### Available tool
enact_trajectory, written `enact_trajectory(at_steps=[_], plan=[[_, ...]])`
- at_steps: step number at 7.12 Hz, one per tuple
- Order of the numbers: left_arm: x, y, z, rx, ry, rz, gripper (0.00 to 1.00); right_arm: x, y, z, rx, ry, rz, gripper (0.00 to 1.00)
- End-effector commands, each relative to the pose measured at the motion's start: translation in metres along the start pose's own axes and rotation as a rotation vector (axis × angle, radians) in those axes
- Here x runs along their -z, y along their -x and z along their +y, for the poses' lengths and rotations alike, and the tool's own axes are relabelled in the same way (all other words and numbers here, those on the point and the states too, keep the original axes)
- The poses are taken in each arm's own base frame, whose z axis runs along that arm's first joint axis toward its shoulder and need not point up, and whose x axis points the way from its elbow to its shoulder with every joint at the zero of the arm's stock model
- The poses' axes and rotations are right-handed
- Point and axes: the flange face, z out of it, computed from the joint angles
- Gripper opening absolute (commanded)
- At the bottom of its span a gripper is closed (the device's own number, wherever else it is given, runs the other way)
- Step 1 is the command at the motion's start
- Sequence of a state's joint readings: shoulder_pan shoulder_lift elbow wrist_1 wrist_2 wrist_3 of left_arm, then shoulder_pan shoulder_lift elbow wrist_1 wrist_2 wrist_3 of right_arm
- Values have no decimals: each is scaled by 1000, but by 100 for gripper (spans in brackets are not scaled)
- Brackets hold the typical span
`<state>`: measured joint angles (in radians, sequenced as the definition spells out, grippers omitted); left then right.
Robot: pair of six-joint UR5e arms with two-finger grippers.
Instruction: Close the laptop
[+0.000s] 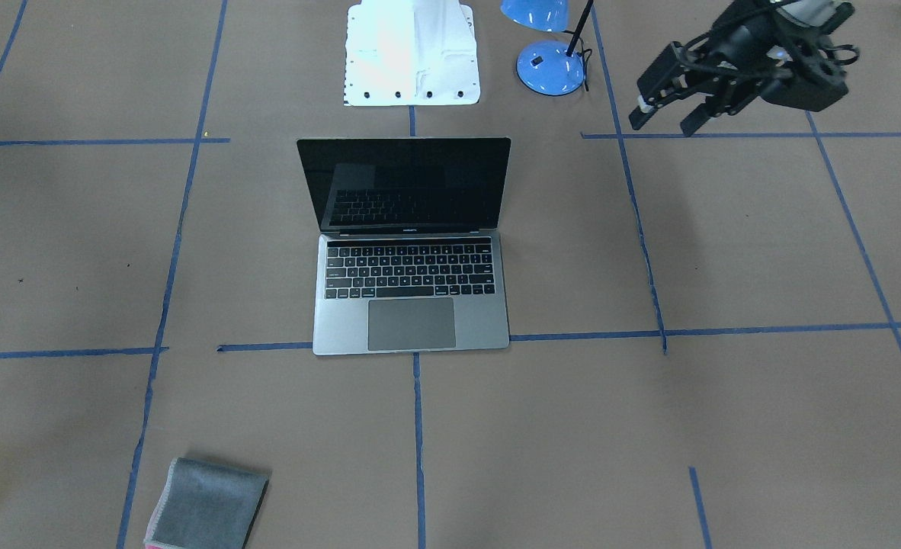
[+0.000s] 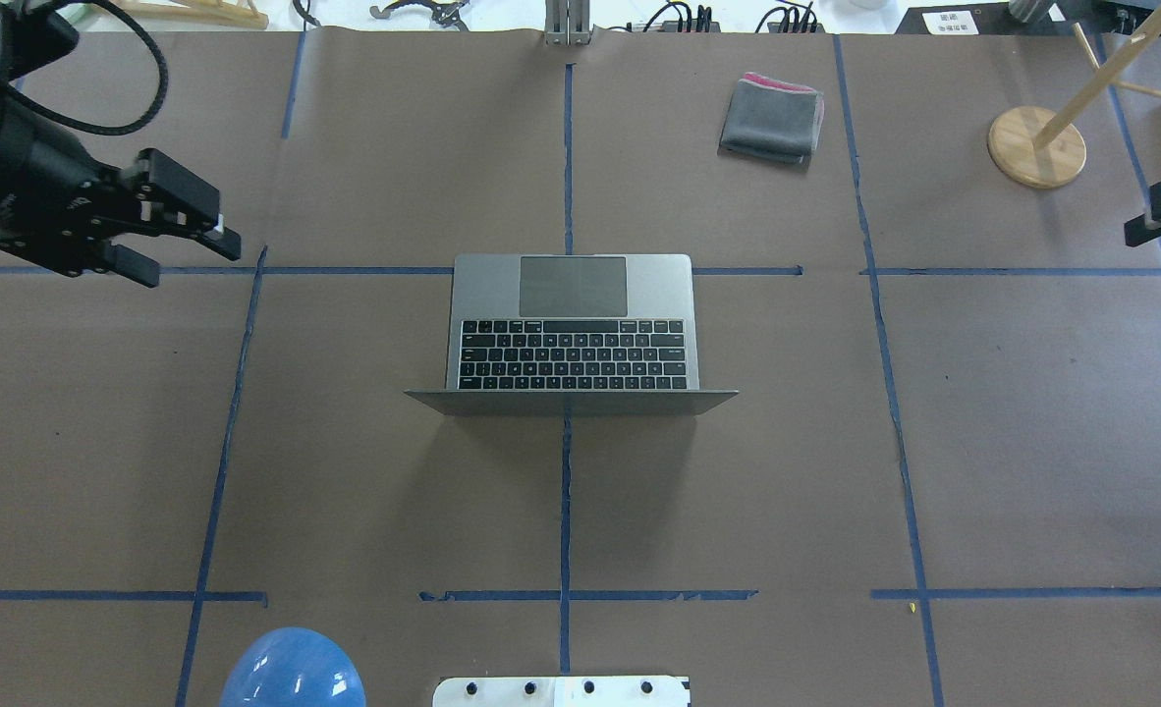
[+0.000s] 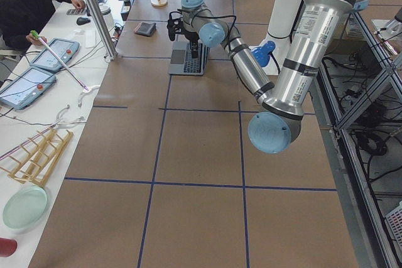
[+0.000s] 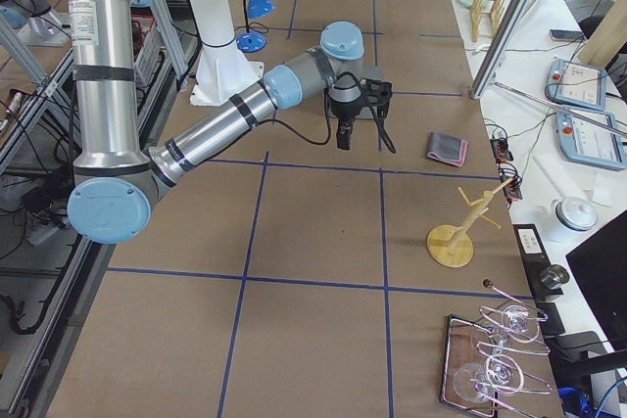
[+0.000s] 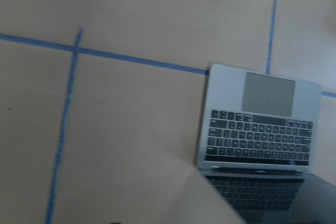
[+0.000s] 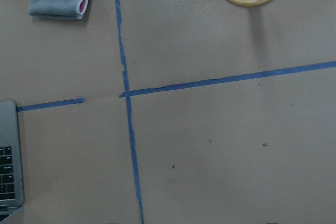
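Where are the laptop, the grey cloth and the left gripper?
laptop (image 2: pixel 573 286): overhead view, on its trackpad.
grey cloth (image 2: pixel 772 120): overhead view, on its top fold.
left gripper (image 2: pixel 191 260): overhead view, midway between its fingertips.

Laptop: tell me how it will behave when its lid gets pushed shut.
The laptop looks like thin rigid metal, so its lid should swing on the hinge rather than flex. The lid stands open, roughly upright, so a push on its top edge probably folds it down. The base lies flat on smooth paper and might slide.

bare paper (image 2: pixel 325 393) either side of laptop (image 2: pixel 571 334), blue lamp (image 1: pixel 550 67) behind it
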<state>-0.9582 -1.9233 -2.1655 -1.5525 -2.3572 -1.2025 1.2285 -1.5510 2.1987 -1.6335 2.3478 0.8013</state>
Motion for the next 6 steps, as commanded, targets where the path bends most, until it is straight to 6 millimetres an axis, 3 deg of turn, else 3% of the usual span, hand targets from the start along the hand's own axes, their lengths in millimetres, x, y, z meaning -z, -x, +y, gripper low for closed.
enact_trajectory(at_steps=[1, 3, 5, 6], plan=[[-37, -66, 42, 43, 16, 25, 39, -16, 60, 36, -54, -13, -116, 80], [-53, -88, 71, 30, 58, 40, 4, -12, 88, 65, -22, 25, -166, 48], [-66, -98, 103, -11, 105, 49, 0, -8, 123, 109, -19, 97, -212, 9], [-86, -109, 126, -45, 101, 40, 0, -7, 140, 131, 15, 113, -231, 1]])
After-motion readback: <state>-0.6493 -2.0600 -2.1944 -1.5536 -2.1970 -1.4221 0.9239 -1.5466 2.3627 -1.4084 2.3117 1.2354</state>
